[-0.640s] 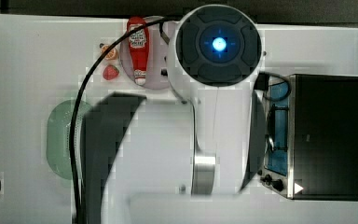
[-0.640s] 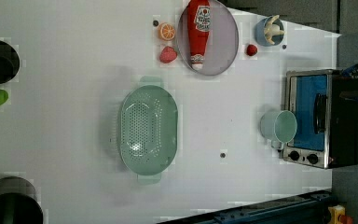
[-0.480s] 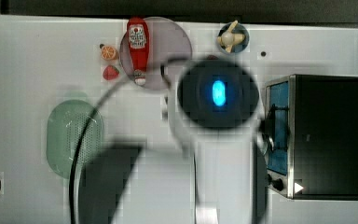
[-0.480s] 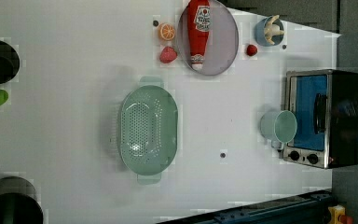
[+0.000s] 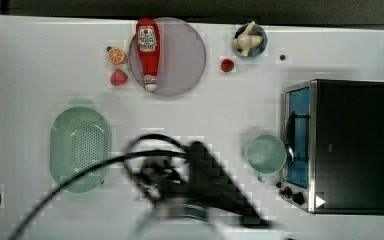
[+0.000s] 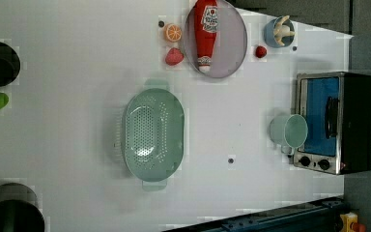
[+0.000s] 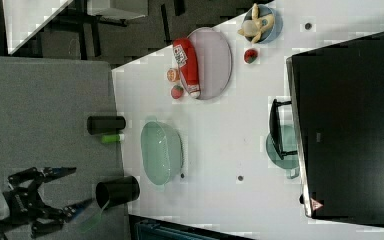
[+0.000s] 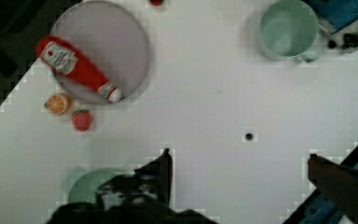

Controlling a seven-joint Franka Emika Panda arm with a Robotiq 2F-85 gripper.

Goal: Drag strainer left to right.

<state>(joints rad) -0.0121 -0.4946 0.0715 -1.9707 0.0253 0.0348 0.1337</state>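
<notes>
Approach step, no contact yet. Strainer (image 6: 153,132) sits on the bench (image 6: 77,72), well apart from the toaster oven (image 6: 335,121), w/ the cup (image 6: 289,131) just beside that oven. Fingers (image 8: 165,165) spread wide, empty. Next: drop onto strainer rim, hook it, pull toward the oven.

White tabletop (image 6: 77,72), evenly lit; grey floor (image 7: 45,90) beside it; dark surround.

Lab mock kitchen — white table (image 6: 77,72), toy food, toaster oven (image 6: 335,121), grey floor.
</notes>
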